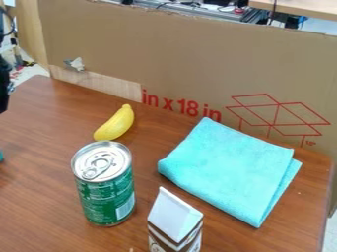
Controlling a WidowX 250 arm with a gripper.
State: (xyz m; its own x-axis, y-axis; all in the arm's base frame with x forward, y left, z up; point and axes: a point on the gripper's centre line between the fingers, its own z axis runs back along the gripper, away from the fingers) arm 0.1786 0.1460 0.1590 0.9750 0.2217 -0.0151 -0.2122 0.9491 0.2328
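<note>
1. Four main items sat on the brown wood table: banana, can, carton, cloth. A teal sliver also showed at the left edge, too cut off to identify.
2. Gripper: black part at the left edge, mostly cropped. Couldn't tell if it was open, closed or gripping anything. No contact seen with the four items.
3. Yellow banana: nearest of the four to the gripper. Lay on its side between the can and the cardboard, stem end towards the cardboard. Curved body, so lying down was probably its only stable pose.
4. Green can: upright on its flat base, silver lid and pull tab up. Stood in front of the banana, left of the carton. Looked stable, probably thanks to the wide base.
5. Brown-and-white carton: white folded top up, lower part cut off by the frame. Looked upright; narrow shape, likely easier to tip than the can.
6. Teal cloth: folded into a flat pad right of the can, layers visible along its right edge. Folding probably kept it compact.
7. Cardboard sheet: ran along the far side of the table, likely as a screen against the gear behind.
</note>
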